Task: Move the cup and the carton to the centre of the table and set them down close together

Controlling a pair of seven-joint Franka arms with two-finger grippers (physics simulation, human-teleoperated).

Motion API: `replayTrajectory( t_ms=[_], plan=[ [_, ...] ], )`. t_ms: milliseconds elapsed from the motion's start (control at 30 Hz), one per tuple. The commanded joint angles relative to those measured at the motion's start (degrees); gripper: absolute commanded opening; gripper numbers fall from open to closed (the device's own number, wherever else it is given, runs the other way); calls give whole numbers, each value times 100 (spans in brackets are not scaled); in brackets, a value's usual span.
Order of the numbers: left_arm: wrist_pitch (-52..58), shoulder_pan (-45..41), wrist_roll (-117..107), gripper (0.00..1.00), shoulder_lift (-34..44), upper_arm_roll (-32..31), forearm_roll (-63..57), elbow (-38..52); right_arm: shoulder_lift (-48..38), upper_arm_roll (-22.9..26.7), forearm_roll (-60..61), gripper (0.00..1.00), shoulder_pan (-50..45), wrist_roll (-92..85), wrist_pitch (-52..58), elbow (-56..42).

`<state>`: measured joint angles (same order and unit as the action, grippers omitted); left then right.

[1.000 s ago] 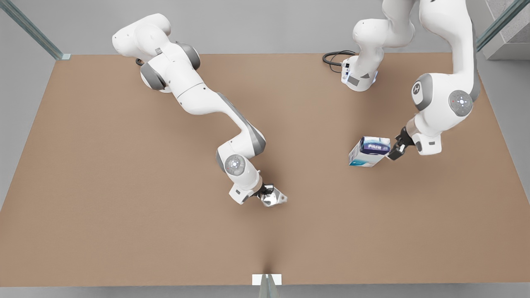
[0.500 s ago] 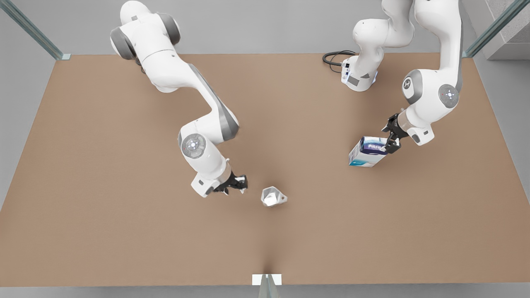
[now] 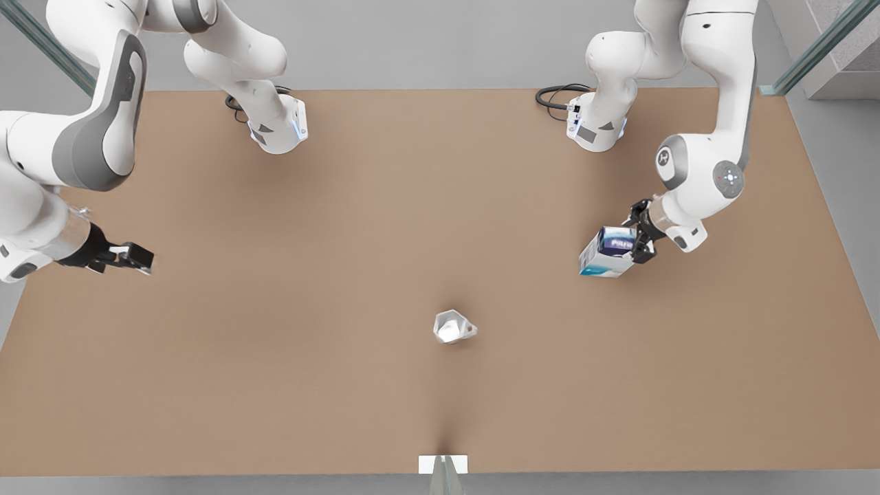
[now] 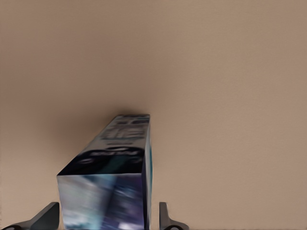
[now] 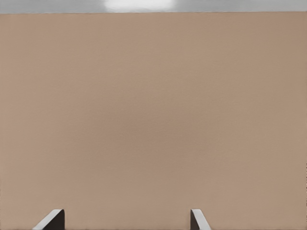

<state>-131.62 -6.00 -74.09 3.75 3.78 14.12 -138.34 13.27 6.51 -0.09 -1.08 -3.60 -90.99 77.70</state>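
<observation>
Front view. The cup (image 3: 454,326) stands alone on the table (image 3: 275,385), near the middle and toward the near edge. The carton (image 3: 610,251) sits well apart from it, toward the front view's right, with the left gripper (image 3: 641,240) at its far end. The right gripper (image 3: 130,258) waits over the table's edge on the front view's left, holding nothing.

Left wrist view. The carton (image 4: 111,179) lies between our fingers (image 4: 165,218), which stand one on each side of it with a sliver of gap showing on one side; we judge the grasp not yet firm. We should close squarely on the two broad faces before lifting, then carry it level toward the cup.

Right wrist view. Fingers (image 5: 199,219) spread wide over bare table (image 5: 153,120).
</observation>
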Motion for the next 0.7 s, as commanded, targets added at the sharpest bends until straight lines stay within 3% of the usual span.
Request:
replayTrajectory(
  t_ms=[0,100,133,200,500,667],
  plan=[
    [-4,-7,0,100,-15,0,3,0,0,0,9,100,3,9,2,-1],
    [-74,-7,18,100,-120,0,3,9,17,8,0,100,-85,9,-24,-1],
    [-74,-7,18,82,-129,0,3,9,26,8,44,100,-85,18,-42,17],
    [-74,-16,70,66,-156,0,3,9,26,8,44,100,-85,18,-86,26],
    [58,-16,79,67,20,0,3,44,61,8,79,100,-41,9,-200,-1],
    [1252,-16,-18,67,64,-413,-15,940,70,8,79,100,-50,9,-209,-18]
  ],
)
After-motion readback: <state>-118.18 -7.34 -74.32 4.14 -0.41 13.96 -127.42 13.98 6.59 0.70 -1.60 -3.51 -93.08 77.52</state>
